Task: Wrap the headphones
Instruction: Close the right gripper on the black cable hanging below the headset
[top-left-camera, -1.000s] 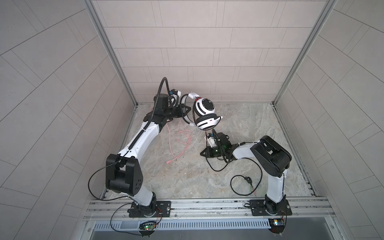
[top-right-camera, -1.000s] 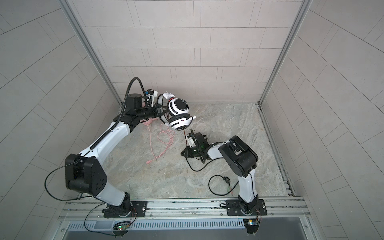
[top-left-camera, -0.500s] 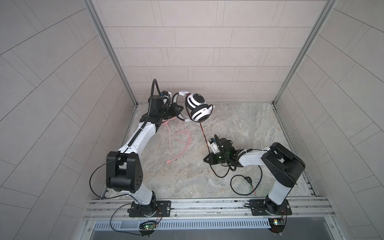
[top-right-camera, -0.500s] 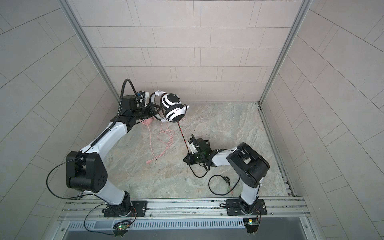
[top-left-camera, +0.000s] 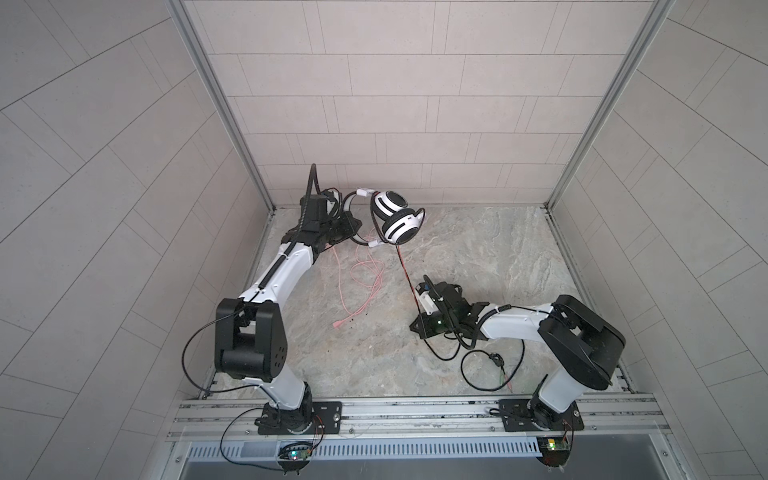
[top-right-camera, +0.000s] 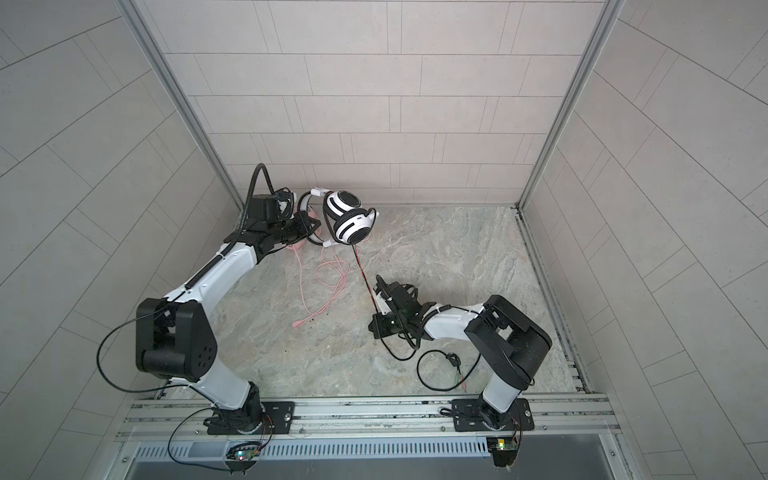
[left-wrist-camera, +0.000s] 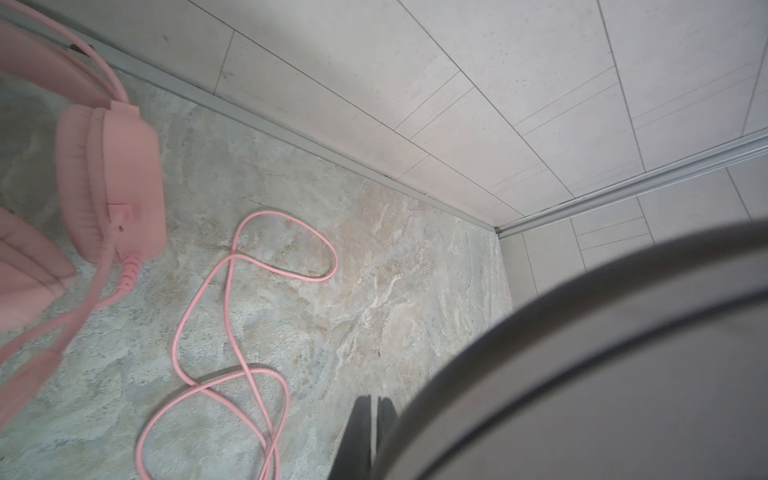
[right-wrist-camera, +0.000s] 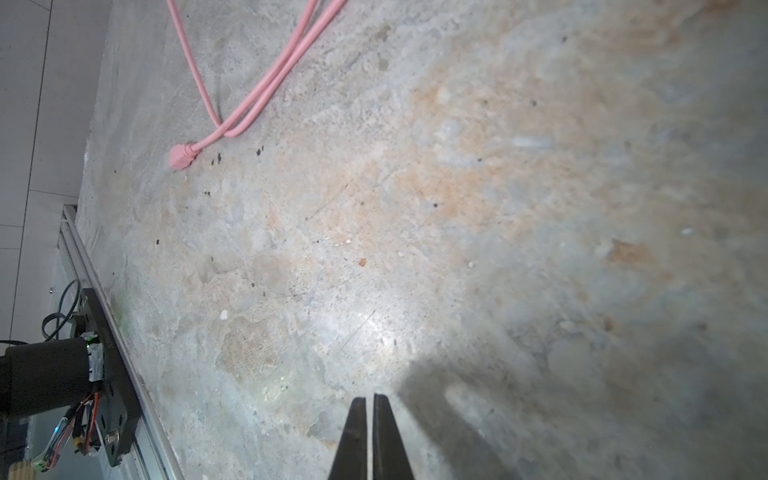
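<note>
Marbled tabletop: left end effector clenched on white-and-black headset, lifted; right end effector clenched, black-and-red cable running to it. Pink headset lies on tabletop.

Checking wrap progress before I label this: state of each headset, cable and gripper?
white-and-black headset: lifted off the table, hanging from left gripper.
black/red cable: unwrapped; taut down to right gripper, rest loose on table.
pink headset: lying on table, not held.
pink cable: unwrapped, loose loops on table.
left gripper: shut on white-and-black headset.
right gripper: shut; hold on cable not visible.
</note>
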